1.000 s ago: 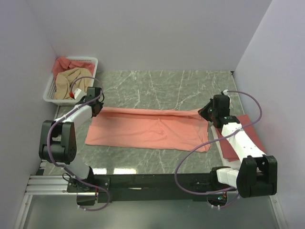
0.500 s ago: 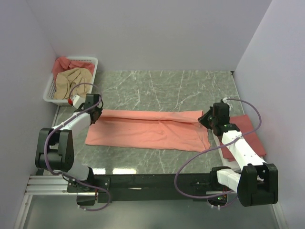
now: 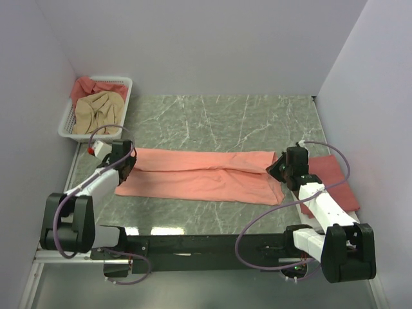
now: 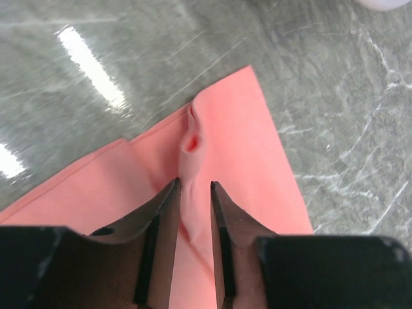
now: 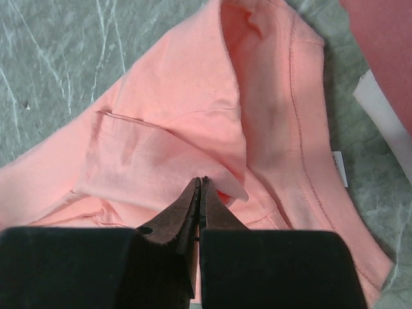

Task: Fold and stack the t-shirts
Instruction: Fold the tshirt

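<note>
Top external shows a soft salmon t-shirt (image 3: 199, 175) folded long on veined marble (image 3: 225, 122).

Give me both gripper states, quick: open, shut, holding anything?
Left gripper: open, fingers apart over the pink shirt, not gripping it.
Right gripper: shut, apparently pinching a fold of the pink shirt.

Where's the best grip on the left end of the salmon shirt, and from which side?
Probably the small raised ridge near the left-end corner of the salmon shirt, taken from straight above. The rest lies flat on the table and offers nothing to bite. The ridge stands up, and the left tool sits open astride its line.
</note>
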Controlling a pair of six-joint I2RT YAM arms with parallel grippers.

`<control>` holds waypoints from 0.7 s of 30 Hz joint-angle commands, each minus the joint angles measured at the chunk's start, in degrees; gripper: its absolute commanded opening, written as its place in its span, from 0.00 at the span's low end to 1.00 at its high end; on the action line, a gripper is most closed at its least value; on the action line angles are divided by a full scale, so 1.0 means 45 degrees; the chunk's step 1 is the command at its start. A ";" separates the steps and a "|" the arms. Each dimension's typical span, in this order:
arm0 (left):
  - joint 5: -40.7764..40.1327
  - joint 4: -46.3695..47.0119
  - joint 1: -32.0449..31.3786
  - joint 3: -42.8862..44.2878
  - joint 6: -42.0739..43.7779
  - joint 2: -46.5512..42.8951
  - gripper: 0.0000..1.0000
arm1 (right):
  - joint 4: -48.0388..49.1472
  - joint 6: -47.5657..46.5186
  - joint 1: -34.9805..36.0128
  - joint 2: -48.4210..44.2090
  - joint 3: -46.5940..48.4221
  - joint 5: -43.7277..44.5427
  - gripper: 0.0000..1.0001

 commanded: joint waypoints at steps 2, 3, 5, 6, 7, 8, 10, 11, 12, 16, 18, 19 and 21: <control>-0.0007 0.0468 0.0050 -0.0760 -0.0721 -0.1415 0.32 | 0.0733 -0.0093 -0.0013 -0.0336 -0.0265 -0.0060 0.00; -0.0084 0.0371 0.0050 -0.0760 -0.0761 -0.1571 0.32 | 0.0791 -0.0112 -0.0032 -0.0297 -0.0285 -0.0080 0.00; -0.0163 -0.0076 0.0030 -0.0527 -0.0781 -0.1553 0.30 | 0.0870 -0.0132 -0.0033 -0.0238 -0.0363 -0.0158 0.00; -0.0279 -0.0292 0.0030 -0.0371 -0.0800 -0.1475 0.29 | 0.0928 -0.0093 -0.0033 -0.0238 -0.0402 -0.0159 0.00; -0.0493 -0.0546 0.0050 -0.0060 -0.0994 -0.1301 0.29 | 0.0967 -0.0093 -0.0033 -0.0238 -0.0422 -0.0178 0.00; -0.0573 -0.0954 0.0031 0.0059 -0.1054 -0.1183 0.29 | 0.0987 -0.0093 -0.0033 -0.0219 -0.0442 -0.0178 0.00; -0.0651 -0.1289 0.0031 0.0390 -0.1152 -0.0812 0.27 | 0.1046 -0.0093 -0.0033 -0.0180 -0.0422 -0.0236 0.00; -0.0613 -0.1464 0.0030 0.0450 -0.1307 -0.0675 0.25 | 0.1046 -0.0093 -0.0033 -0.0180 -0.0422 -0.0256 0.00; -0.0555 -0.1466 0.0030 0.0490 -0.1366 -0.0577 0.25 | 0.1065 -0.0093 -0.0033 -0.0180 -0.0422 -0.0276 0.00; -0.0300 -0.1174 -0.0028 0.0568 -0.1289 -0.0030 0.24 | 0.0929 -0.0151 -0.0052 -0.0277 -0.0422 -0.0198 0.00; -0.0183 -0.1096 -0.0028 0.0588 -0.1250 0.0145 0.24 | 0.0851 -0.0210 -0.0032 -0.0374 -0.0461 -0.0217 0.06; -0.0144 -0.1018 -0.0028 0.0549 -0.1211 0.0185 0.24 | 0.0754 -0.0229 -0.0033 -0.0414 -0.0500 -0.0275 0.08; 0.0012 -0.0842 -0.0048 0.0510 -0.1113 0.0186 0.23 | 0.0559 -0.0249 -0.0071 -0.0648 -0.0598 -0.0354 0.09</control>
